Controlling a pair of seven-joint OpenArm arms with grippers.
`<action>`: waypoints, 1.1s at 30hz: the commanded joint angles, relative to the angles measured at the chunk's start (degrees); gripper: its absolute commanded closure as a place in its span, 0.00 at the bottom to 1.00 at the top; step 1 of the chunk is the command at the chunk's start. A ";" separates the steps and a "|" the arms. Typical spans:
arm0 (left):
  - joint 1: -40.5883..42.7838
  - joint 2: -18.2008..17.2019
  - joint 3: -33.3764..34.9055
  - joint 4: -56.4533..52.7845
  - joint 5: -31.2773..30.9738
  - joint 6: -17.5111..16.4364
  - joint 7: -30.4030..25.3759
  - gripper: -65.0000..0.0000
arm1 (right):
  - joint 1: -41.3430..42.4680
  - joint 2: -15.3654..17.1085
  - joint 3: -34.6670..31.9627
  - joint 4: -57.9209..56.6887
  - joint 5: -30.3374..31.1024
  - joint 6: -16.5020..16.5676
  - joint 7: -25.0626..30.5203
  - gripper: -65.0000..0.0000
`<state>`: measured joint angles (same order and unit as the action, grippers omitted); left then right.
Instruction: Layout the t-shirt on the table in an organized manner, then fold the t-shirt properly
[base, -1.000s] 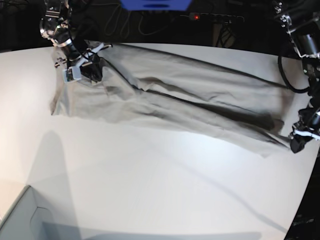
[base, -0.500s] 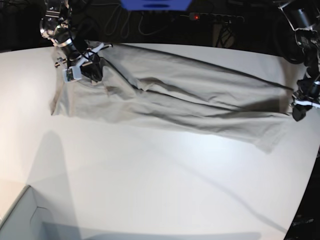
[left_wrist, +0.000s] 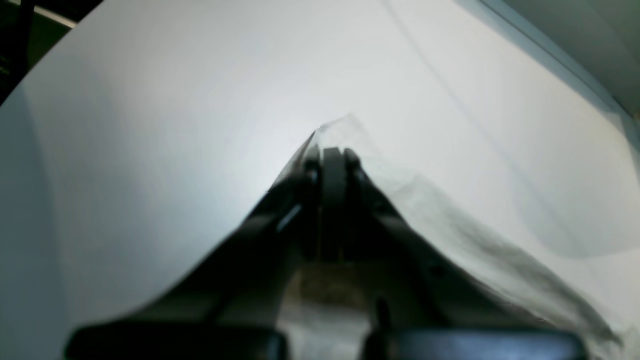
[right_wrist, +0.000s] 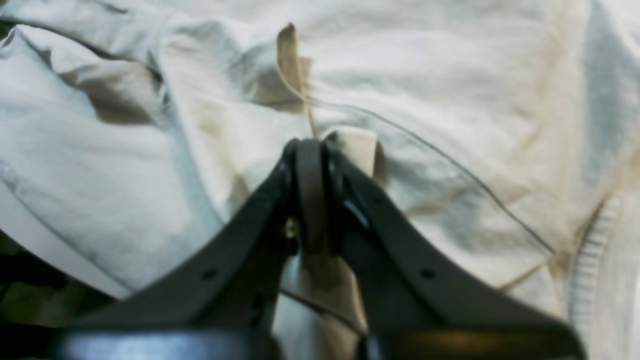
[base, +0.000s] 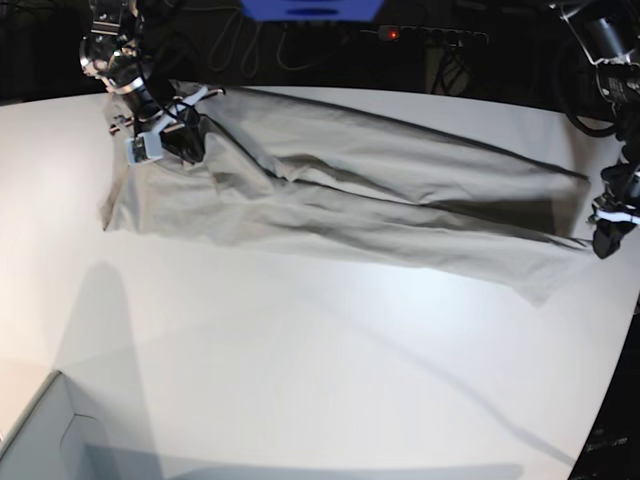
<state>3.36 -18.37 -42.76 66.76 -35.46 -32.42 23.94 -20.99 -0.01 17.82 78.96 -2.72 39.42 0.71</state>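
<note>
Left jaws lower, t-shirt (base: 350, 190) tauter.

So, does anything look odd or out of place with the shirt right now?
The t-shirt is not flat: it is stretched into a long band with deep folds across the table, bunched near the right gripper. Both that and the left gripper are shut on cloth. No damage shows.

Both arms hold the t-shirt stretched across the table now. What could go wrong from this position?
1. The left gripper pinches only a thin corner of the t-shirt; more pulling may let it slip out.
2. The middle of the shirt is bunched in long folds, so laying it down now may leave creases.
3. The right gripper holds the cloth near the far edge of the table, so cloth might slide off there.
</note>
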 joint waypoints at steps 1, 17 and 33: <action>0.38 -1.19 -0.36 1.24 -0.89 -0.50 -1.22 1.00 | 0.03 0.14 0.07 0.65 0.74 0.58 1.53 1.00; 2.49 0.39 -3.87 -1.05 -0.36 -0.50 -1.22 1.00 | 0.03 0.32 -1.78 0.65 0.74 0.58 1.53 1.00; 2.58 0.66 -4.23 -8.87 -0.80 -0.50 -1.22 0.53 | 0.11 1.73 -2.13 0.56 0.74 0.58 1.53 1.00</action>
<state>6.17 -16.49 -46.59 56.77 -35.09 -32.34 23.94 -20.97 1.34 15.53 78.94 -2.72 39.42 0.71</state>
